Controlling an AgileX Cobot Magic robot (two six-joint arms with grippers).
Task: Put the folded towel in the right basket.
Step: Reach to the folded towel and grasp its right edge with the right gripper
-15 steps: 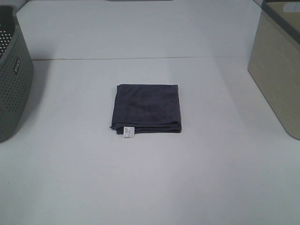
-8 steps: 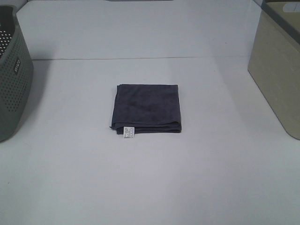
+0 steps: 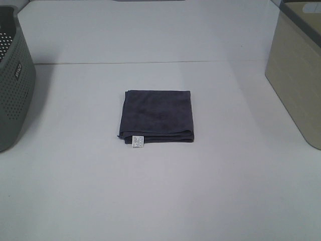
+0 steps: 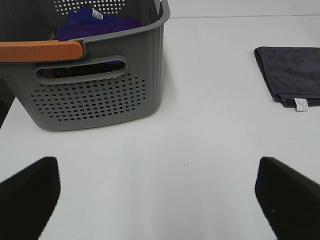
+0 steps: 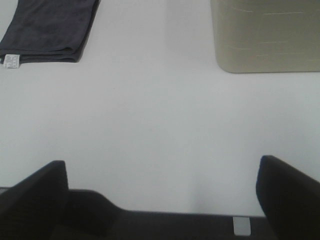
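I see the folded towel [image 3: 156, 115] lying flat in the middle of the surface [image 3: 160, 196], well apart from the right basket [image 3: 298, 75]. My left hand [image 4: 156, 172] and right hand [image 5: 160, 170] both gape wide, holding nothing.

Both arms' jaws are blunt, matte black.

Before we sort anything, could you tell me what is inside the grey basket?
The grey basket holds a blue cloth with a white tag; its wall hides whatever lies lower down.
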